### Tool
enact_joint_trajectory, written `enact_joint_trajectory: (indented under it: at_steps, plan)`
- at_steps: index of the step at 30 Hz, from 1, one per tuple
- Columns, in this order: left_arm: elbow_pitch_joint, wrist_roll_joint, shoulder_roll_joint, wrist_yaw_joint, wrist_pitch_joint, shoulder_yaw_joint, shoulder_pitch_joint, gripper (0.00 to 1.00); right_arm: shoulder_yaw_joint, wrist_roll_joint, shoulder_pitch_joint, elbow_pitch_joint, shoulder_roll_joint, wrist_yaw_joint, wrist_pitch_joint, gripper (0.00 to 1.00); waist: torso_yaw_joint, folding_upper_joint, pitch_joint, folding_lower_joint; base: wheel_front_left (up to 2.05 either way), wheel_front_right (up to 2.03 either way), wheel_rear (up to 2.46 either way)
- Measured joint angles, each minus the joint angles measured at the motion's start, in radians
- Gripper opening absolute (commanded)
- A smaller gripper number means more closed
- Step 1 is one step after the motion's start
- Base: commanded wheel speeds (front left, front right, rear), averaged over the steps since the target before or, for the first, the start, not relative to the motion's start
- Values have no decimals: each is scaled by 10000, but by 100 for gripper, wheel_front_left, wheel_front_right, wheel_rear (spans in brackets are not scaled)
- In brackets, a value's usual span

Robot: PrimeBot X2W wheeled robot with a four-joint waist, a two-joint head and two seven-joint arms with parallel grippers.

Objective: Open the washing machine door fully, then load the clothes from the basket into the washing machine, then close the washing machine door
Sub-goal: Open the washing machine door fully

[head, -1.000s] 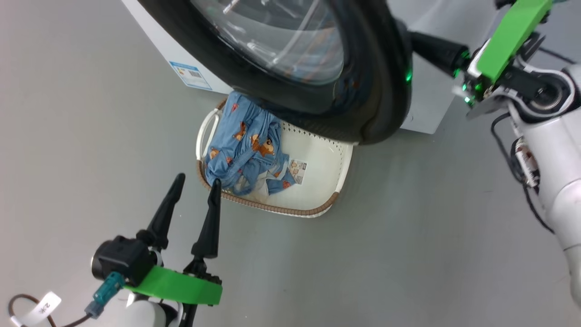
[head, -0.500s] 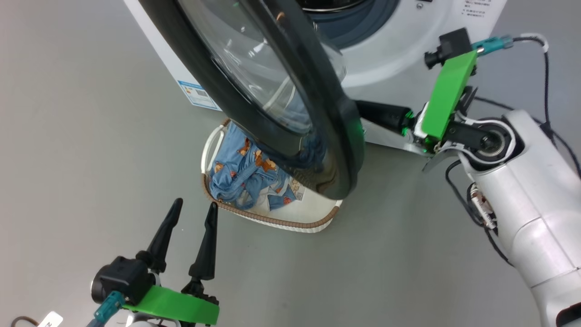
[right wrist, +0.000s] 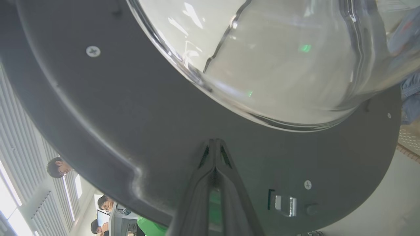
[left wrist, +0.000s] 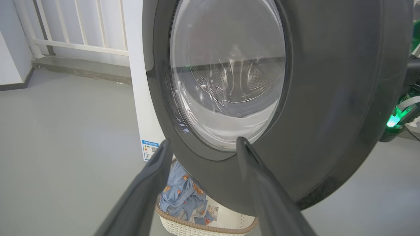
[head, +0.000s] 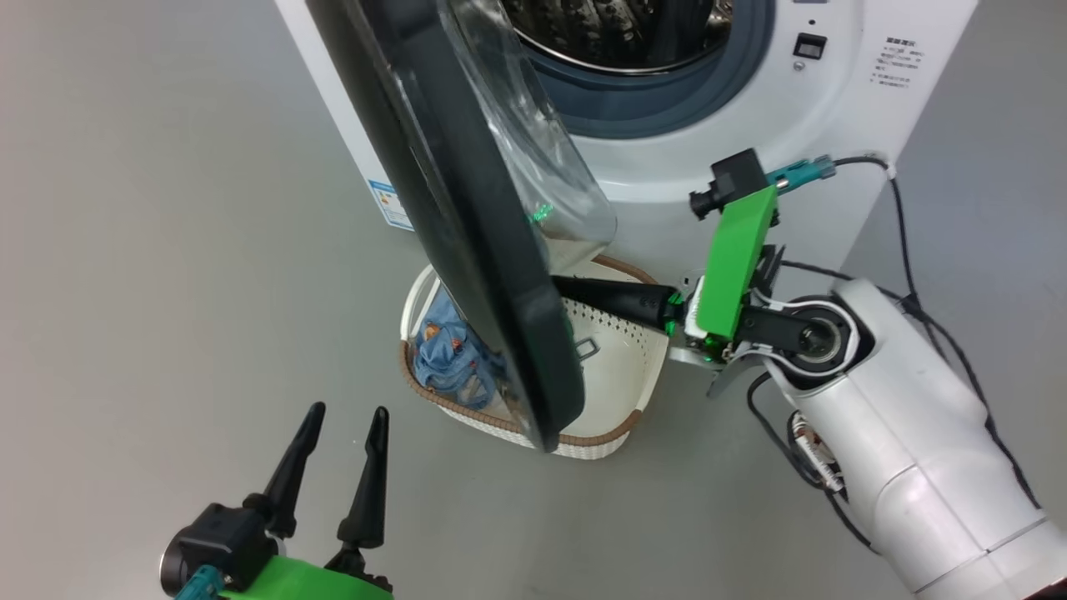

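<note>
Pressing its two fingers tight together and holding nothing, our right pincer (head: 575,289) sets its tips against the inner face of the door (head: 467,233), just below the glass bowl (right wrist: 262,49) and left of the metal catch (right wrist: 284,205) in the right wrist view. We judge the door about half open, edge-on to us, so the first step is not finished.

The main risk we see is a slip. That inner face looks smooth, and closed tips pushing on it could skate toward the bowl or off the rim, letting the door swing back onto the arm. A second risk sits on the near side: our left pincer (head: 348,412), fingers spread wide and empty, hangs close to the door's outer face, right in the path the door would sweep.

So the door stands between our two pincers, right one behind it, left one in front. The basket (head: 621,333) rests on the floor (head: 167,250) before the washing machine (head: 750,125), directly under the door's lower edge. The clothes (head: 450,360) lie heaped at its left end, beyond and right of the left pincer, partly hidden by the door.
</note>
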Motion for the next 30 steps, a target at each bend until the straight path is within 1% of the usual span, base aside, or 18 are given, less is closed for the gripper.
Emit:
enact_joint_trajectory:
  at_steps: [10,17,25,30]
  plan:
    - [115,36,0,8,0,291,20,100,253,-98,289,13,418,0,-128,0,508,0,-196,0,0,0,0]
    - [219,38,-2,12,0,405,39,100,355,-98,358,58,564,0,-230,0,830,0,-308,0,0,0,0]
    - [309,40,-2,12,0,456,188,100,671,-96,358,115,775,0,-447,0,988,0,-336,0,0,0,0]
    - [364,40,-2,12,0,458,185,100,903,-54,355,117,788,0,-629,0,1022,0,-297,0,0,0,0]
